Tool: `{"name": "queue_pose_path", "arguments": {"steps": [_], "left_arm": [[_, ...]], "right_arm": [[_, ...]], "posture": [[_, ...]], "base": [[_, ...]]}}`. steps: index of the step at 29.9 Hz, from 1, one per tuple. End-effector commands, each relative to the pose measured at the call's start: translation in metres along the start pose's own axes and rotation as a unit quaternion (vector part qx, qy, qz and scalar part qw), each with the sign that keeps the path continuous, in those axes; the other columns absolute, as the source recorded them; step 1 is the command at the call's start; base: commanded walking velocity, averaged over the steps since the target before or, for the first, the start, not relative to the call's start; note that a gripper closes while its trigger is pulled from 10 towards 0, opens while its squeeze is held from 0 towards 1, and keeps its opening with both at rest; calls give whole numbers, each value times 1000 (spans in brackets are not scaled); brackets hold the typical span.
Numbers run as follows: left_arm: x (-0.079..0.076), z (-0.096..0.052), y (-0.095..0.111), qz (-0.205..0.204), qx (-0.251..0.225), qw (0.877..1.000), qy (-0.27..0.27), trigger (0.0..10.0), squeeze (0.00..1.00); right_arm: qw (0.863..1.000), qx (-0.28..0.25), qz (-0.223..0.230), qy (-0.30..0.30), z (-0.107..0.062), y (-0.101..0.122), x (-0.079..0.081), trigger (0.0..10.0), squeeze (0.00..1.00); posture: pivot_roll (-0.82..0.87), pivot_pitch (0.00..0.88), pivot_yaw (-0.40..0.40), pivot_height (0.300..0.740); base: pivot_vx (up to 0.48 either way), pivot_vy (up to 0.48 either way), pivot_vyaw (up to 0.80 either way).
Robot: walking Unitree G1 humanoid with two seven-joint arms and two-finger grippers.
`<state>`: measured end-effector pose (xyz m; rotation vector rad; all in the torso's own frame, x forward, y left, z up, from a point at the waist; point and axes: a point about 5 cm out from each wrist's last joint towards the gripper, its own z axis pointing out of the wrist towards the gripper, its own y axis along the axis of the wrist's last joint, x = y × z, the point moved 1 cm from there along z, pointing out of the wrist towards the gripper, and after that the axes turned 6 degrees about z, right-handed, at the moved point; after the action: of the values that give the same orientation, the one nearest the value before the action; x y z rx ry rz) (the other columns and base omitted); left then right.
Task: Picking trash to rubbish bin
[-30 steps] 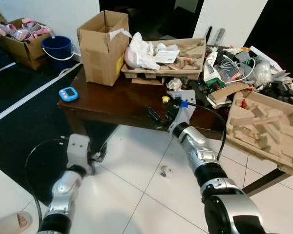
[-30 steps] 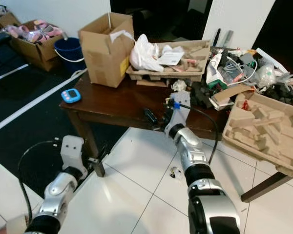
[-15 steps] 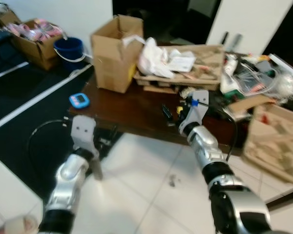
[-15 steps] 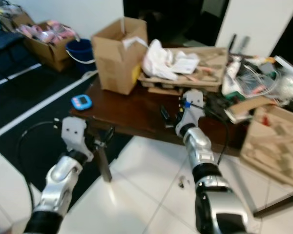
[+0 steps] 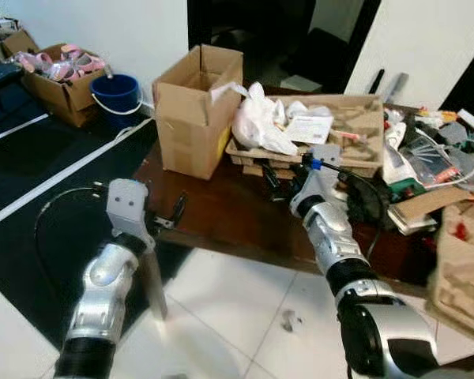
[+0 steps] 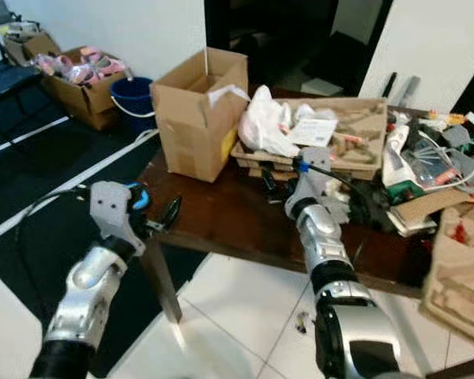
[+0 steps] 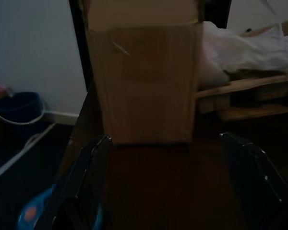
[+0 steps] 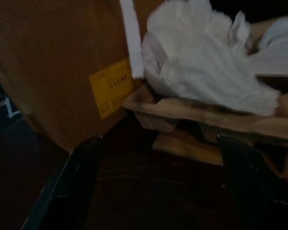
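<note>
Trash: we see a crumpled white plastic bag [image 5: 261, 125], creased and puffed, lying at the near end of a moulded brown pulp tray [image 5: 355, 126], just beside the cardboard box [image 5: 191, 110].
Cardboard box: open-topped, upright on the dark wooden surface [image 5: 221, 213], with a yellow label on the side that faces the bag.
Right tool [image 5: 272, 180]: our right tool hangs over the surface just short of the tray, its two black fingers spread wide with nothing between them.
Left tool [image 5: 174, 213]: raised at the surface's near edge, fingers parted, empty, facing the box.
Floor: a blue bucket [image 5: 117, 89] stands by the wall beyond the surface.
</note>
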<state>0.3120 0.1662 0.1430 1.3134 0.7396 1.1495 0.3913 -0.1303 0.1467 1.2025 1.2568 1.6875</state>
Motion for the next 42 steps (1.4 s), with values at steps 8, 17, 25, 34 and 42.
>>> {"name": "queue_pose_path", "arguments": {"steps": [8, 17, 25, 34, 42], "left_arm": [[-28, 6, 22, -50, -37, 992, -107, 10000, 0], [-47, 2, 29, -66, -47, 981, -175, 10000, 0], [-60, -4, 27, -65, -27, 969, -235, 10000, 0], [-49, -7, 14, 17, 28, 969, -246, 10000, 0], [-20, 9, 11, 62, 46, 986, -145, 10000, 0]], "right_arm": [[993, -49, 59, 87, -7, 20, -3, 10000, 0], [980, -50, 56, 184, -22, 31, -7, 10000, 0], [967, -39, 47, 248, -37, 40, -8, 10000, 0], [948, -8, -14, 319, -49, 44, 5, 10000, 0], [939, -8, -35, 342, -55, 51, 15, 10000, 0]], "posture": [[198, 100, -24, 740], [192, 107, -28, 740], [184, 101, -35, 740], [178, 103, -34, 740], [163, 124, -36, 740]], "base": [[230, 0, -784], [0, 0, -783], [0, 0, -779], [0, 0, -85], [0, 0, 0]]}}
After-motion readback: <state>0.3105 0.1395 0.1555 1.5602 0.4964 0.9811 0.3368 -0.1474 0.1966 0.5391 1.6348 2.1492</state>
